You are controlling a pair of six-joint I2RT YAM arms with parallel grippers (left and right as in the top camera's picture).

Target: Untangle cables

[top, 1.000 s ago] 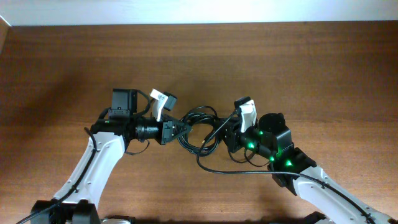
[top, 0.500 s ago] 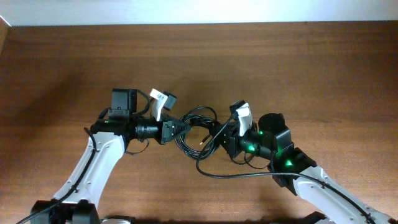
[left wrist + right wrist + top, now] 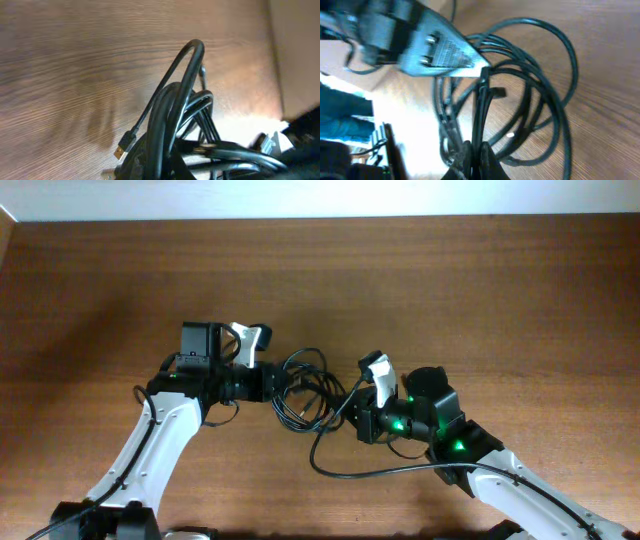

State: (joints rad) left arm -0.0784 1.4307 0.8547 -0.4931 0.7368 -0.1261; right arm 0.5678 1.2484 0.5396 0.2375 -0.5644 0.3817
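The cables (image 3: 306, 388) are thin black cords looped in a tangle held above the wood table between my two grippers. My left gripper (image 3: 277, 383) is shut on the left side of the tangle. In the left wrist view a tall loop (image 3: 186, 82) rises from its jaws (image 3: 161, 166), and a USB plug (image 3: 123, 146) hangs to the left. My right gripper (image 3: 354, 416) is shut on a strand at the tangle's right side. In the right wrist view that strand (image 3: 481, 107) runs up from the jaws (image 3: 476, 159). One cord runs from the right wrist camera over the right arm (image 3: 370, 473).
The brown wood table (image 3: 480, 290) runs to a pale wall edge at the back. The left arm's thicker base wires (image 3: 215, 415) hang beside its wrist. My left gripper also shows in the right wrist view (image 3: 437, 50), close above the tangle.
My right gripper has moved left and nearer the table's front edge with its strand. My left gripper has drawn back to the left and its wrist has turned. The right wrist camera's cord has slid left.
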